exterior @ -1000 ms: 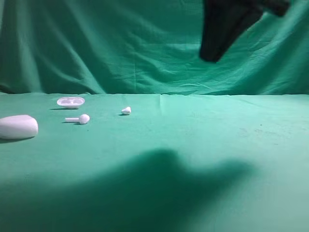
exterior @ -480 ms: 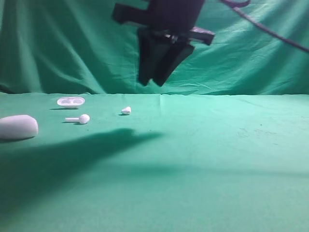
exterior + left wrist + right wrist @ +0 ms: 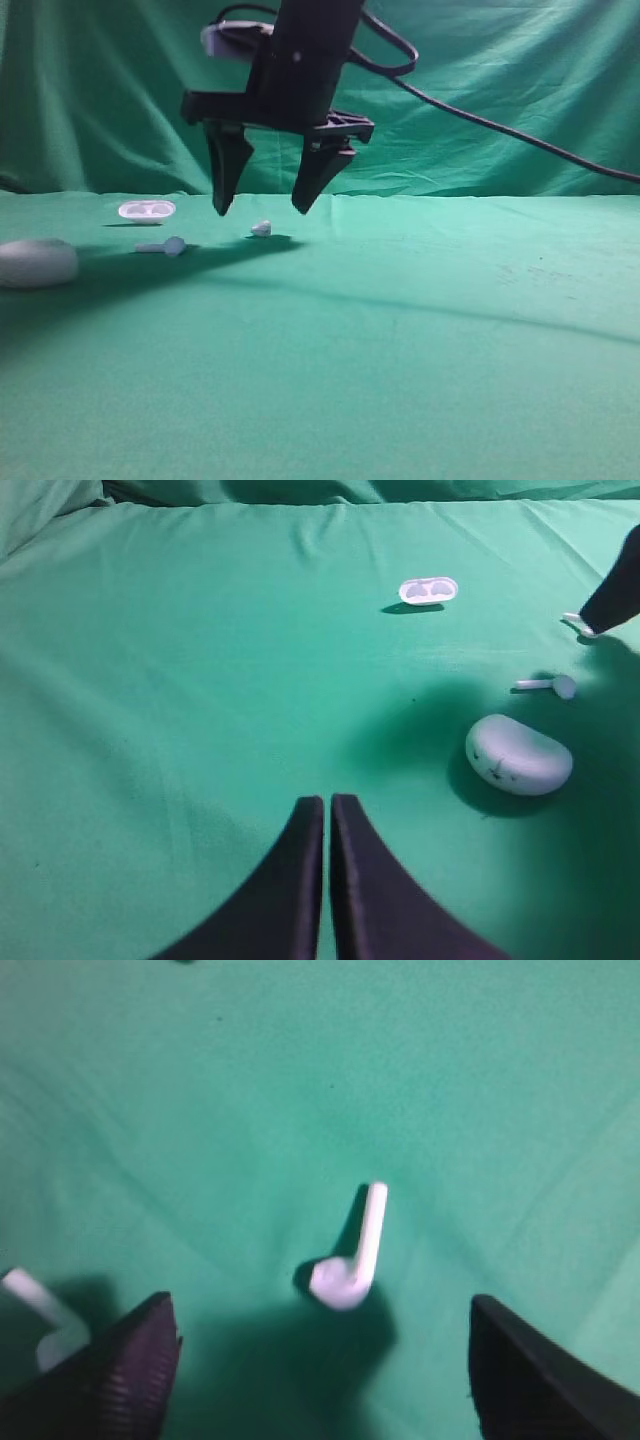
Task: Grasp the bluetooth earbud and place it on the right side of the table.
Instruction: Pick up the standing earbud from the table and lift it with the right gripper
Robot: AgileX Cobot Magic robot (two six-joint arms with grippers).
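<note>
Exterior high view: the right gripper (image 3: 262, 205) hangs above the left half of the table (image 3: 420, 330), jaws spread wide, tips pointing down. The bluetooth earbud (image 3: 261, 229) lies on the cloth just below and between the two tips, not touched. To its left lie a second earbud (image 3: 165, 245) with a stem, an open tray (image 3: 147, 210) and a white case (image 3: 38, 263).

Left wrist view: the left gripper (image 3: 327, 825) has its jaws closed together, empty, low over bare cloth. The case (image 3: 519, 755), the second earbud (image 3: 548, 685) and the tray (image 3: 428, 590) lie well apart from it.

Right wrist view: the earbud (image 3: 350, 1255) lies between the open fingers (image 3: 110, 1370), slightly right of centre, its stem pointing away from the camera. The second earbud (image 3: 45, 1320) shows at the left edge, near the left finger.

Step in hand: the approach for the grasp. Recommended: centre the jaws over the bud's head, descend straight until the tips nearly meet the cloth, then close slowly. The bud is small and glossy; an off-centre pinch may flick it away
</note>
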